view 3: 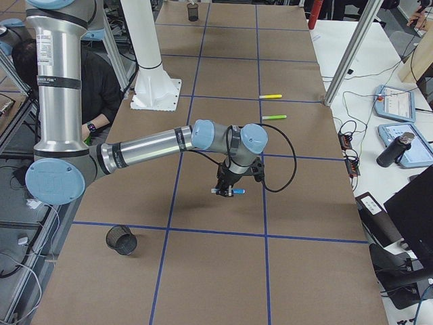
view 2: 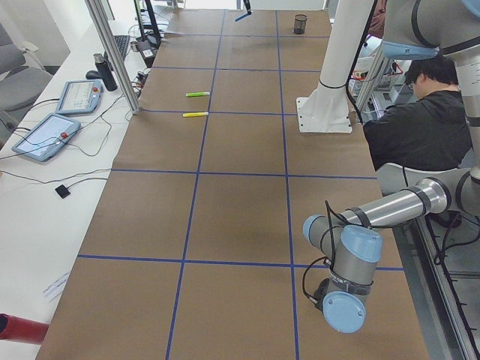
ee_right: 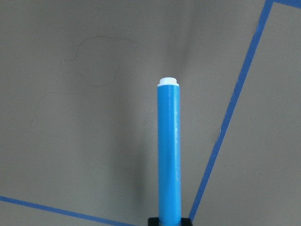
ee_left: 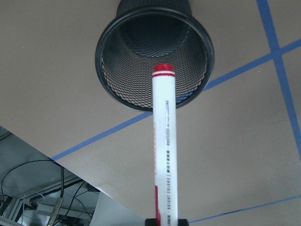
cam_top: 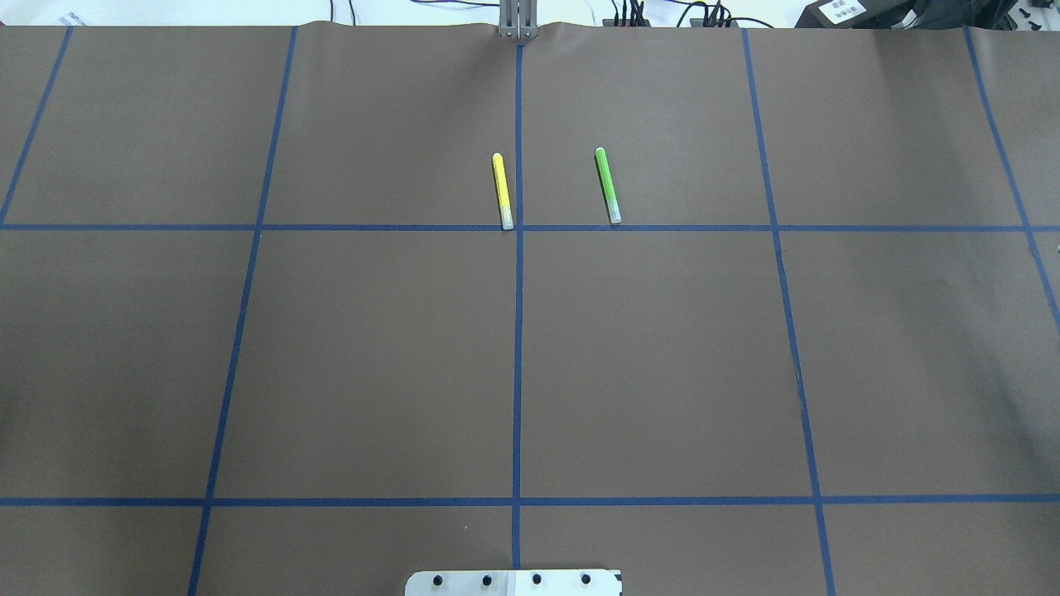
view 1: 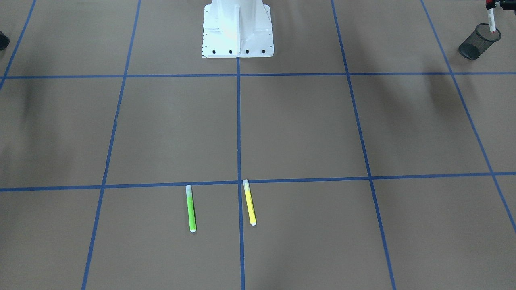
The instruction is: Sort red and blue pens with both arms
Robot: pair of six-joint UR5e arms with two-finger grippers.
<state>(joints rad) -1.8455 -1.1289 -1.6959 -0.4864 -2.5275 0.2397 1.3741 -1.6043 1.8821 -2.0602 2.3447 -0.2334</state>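
My left gripper (view 1: 494,4) is shut on the red pen (view 1: 490,19), a white barrel with red ends, held upright. In the left wrist view the red pen (ee_left: 164,141) points its end at the mouth of a black mesh cup (ee_left: 155,56); this cup (view 1: 479,41) stands at the table's corner. My right gripper (view 3: 225,183) is shut on the blue pen (view 3: 227,192) a little above the brown table. In the right wrist view the blue pen (ee_right: 169,150) hangs over bare paper next to a blue tape line.
A green marker (view 1: 191,208) and a yellow marker (view 1: 249,202) lie side by side near the centre line. A second mesh cup (view 3: 122,239) stands near the right arm. The white pedestal (view 1: 238,28) is at the robot's base. A person (view 2: 420,127) sits beside the table.
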